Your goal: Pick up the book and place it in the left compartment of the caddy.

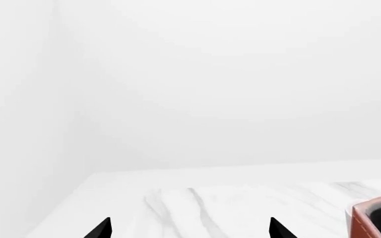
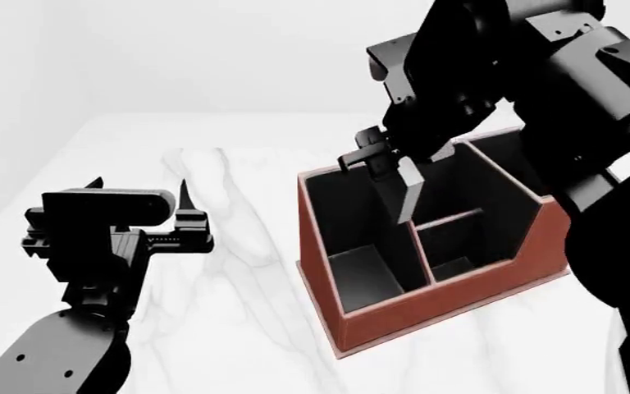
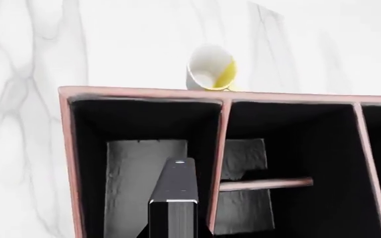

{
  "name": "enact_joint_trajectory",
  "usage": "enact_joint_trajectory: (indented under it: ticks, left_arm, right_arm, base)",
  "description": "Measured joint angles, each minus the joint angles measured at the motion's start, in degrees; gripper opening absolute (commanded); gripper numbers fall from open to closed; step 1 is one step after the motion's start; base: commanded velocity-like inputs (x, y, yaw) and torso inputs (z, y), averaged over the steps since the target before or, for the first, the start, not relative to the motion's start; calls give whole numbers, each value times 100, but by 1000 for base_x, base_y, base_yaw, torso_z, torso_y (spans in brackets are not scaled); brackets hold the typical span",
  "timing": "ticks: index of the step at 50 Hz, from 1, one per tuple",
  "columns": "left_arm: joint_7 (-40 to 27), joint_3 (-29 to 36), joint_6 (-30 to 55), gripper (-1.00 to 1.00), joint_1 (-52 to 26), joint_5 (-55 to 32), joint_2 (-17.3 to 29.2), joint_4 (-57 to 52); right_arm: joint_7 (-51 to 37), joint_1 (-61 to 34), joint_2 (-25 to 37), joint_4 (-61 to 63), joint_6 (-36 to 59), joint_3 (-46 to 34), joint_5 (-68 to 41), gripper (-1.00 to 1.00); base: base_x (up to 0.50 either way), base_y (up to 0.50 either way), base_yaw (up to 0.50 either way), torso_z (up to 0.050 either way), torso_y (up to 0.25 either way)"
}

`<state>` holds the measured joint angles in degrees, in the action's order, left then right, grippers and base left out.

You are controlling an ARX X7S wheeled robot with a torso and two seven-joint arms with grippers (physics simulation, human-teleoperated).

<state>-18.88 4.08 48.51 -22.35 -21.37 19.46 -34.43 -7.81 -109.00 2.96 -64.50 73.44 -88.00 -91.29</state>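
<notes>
The reddish-brown caddy [image 2: 425, 310] stands on the white marble table. My right gripper [image 2: 386, 160] is above it, shut on the dark grey book [image 2: 406, 195], which hangs on edge. In the right wrist view the book [image 3: 176, 196] points down into the left compartment [image 3: 134, 168], close to the divider, between my right gripper's fingertips [image 3: 176, 232]. That long slot shows in the head view [image 2: 359, 267]. My left gripper [image 2: 140, 190] is open and empty over the table, left of the caddy. In the left wrist view its jaws [image 1: 190, 229] stand wide apart, with a caddy corner [image 1: 376, 220] at the edge.
A white cup with a yellow inside [image 3: 210, 68] lies on its side on the table just past the caddy's far wall [image 3: 144, 93]. The right arm hides the caddy's taller end in the head view. White walls close the table's far side.
</notes>
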Motion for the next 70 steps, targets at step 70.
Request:
enact_joint_trajectory:
  ticks: [70]
  left_arm:
    - [-50,-50,-351,100,261,-85,104,153]
  right_arm:
    - [-235,1853,-193,-615,-1279,-743,-1162,-100]
  base:
    - [0,0,0,0,1]
